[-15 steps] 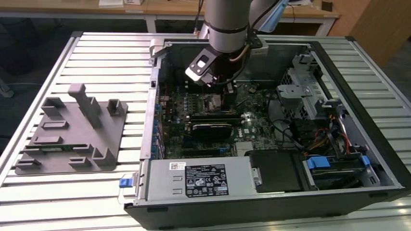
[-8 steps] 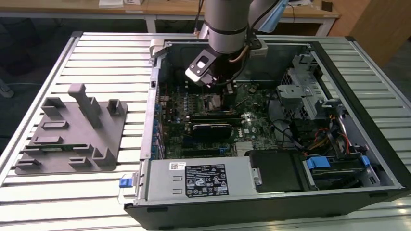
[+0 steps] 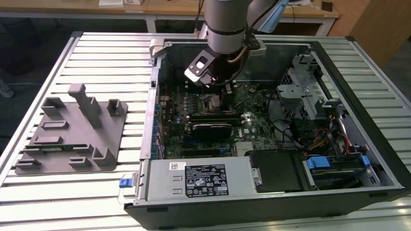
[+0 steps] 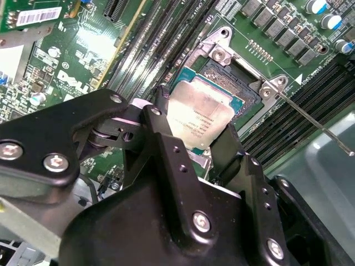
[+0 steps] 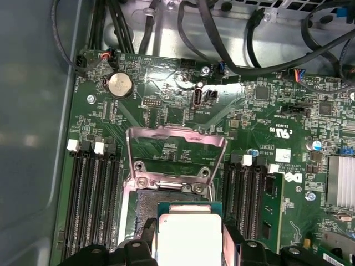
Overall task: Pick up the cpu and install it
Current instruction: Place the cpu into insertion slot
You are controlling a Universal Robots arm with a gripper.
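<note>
Your black two-fingered hand (image 4: 194, 132) is clamped on the small, flat, square cpu (image 4: 202, 111) with its shiny silver top and thin teal-green rim. In both wrist views the two black fingers (image 4: 165, 138) press on its opposite edges. In the exterior view the hand (image 3: 215, 81) hangs inside the open black computer case (image 3: 257, 214), which lies on the slatted metal worktop (image 3: 103, 62). It is well apart from the grey plastic tray (image 3: 70, 139) on the exterior view's left.

The cpu is directly over the dark square socket (image 4: 244, 83) on the green motherboard (image 4: 33, 55). In the first wrist view the cpu (image 5: 188, 235) covers part of the socket (image 5: 143, 206), and the silver metal load plate (image 5: 177, 145) stands raised beyond it, clear of the chip. The thin metal lever (image 4: 317, 126) is swung out to one side.

You cannot tell for sure from these angles whether the chip's underside touches the socket floor or hovers just above it. In the second wrist view it looks slightly tilted against the frame.

My judgement for seating it well: hold the chip level and square its edges to the socket walls. Match the corner marks before you lower it at all. Use almost no force, since a skewed or sliding chip would likely bend the pin field. Watch that neither finger catches the socket frame or the black memory slots (image 5: 91, 194) beside it.
</note>
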